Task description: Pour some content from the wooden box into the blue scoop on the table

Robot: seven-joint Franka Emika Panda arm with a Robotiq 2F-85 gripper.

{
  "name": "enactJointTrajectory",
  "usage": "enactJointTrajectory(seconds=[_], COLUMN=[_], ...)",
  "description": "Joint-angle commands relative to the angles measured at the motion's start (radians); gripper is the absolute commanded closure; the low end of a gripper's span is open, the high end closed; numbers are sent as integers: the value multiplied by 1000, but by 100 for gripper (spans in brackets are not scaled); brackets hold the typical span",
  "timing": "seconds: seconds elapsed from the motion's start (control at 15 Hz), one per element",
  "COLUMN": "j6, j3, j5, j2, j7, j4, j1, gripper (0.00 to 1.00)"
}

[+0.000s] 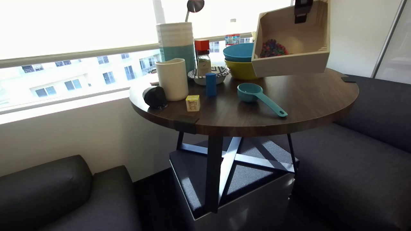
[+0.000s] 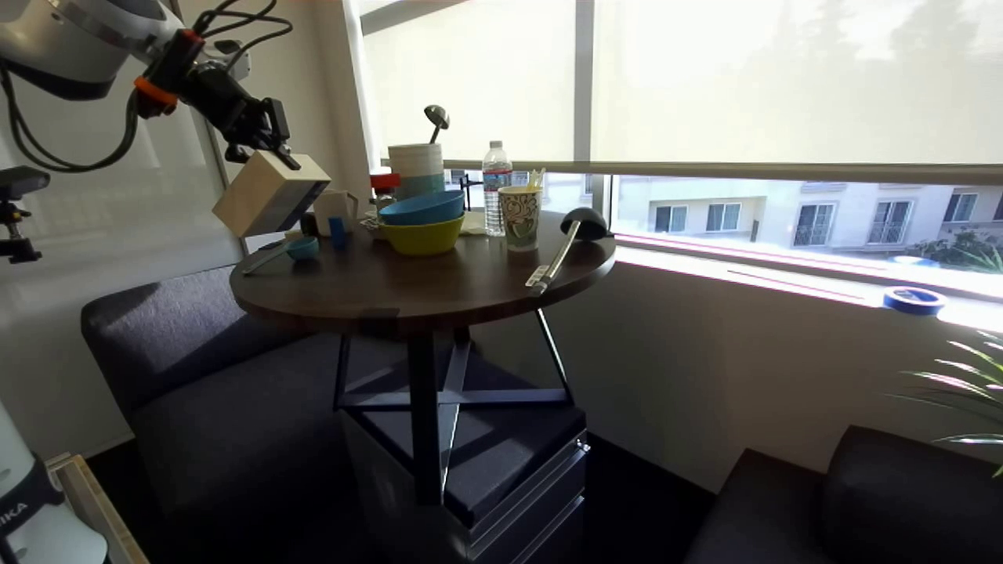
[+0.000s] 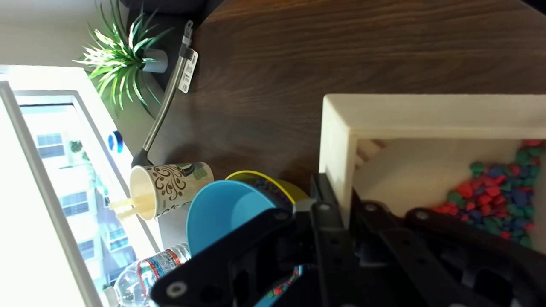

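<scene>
My end effector (image 3: 338, 194) pinches a wall of the raised, tilted wooden box (image 1: 290, 66), so I should bring its pieces (image 1: 273, 48) over the blue scoop (image 1: 253, 95) on the table (image 1: 308, 99), at seven o'clock from the box in an exterior view, then tip slowly.

In an exterior view, the arm (image 2: 86, 39) is extended from beyond the left edge of the tabletop (image 2: 368, 282), and its wrist (image 2: 174, 66) is slanted down toward that edge. The gripper (image 3: 337, 184) is held above the tabletop near the same edge, its fingers (image 3: 323, 189) clamped on a wall of the wooden box (image 3: 426, 113). Lower, outside that edge, part of the robot's white body (image 2: 66, 525) is glimpsed.
</scene>
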Motion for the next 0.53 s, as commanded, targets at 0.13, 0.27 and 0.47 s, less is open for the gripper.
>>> enactJointTrajectory(seconds=[0.13,0.27,0.47], j6=[-47,-67,-73], j3=[9,12,10], j5=[-118,-160,-208], j2=[51,66,93], j7=[-11,-14,-4], j4=[32,37,46], j1=[59,73,90], gripper=[99,99,99])
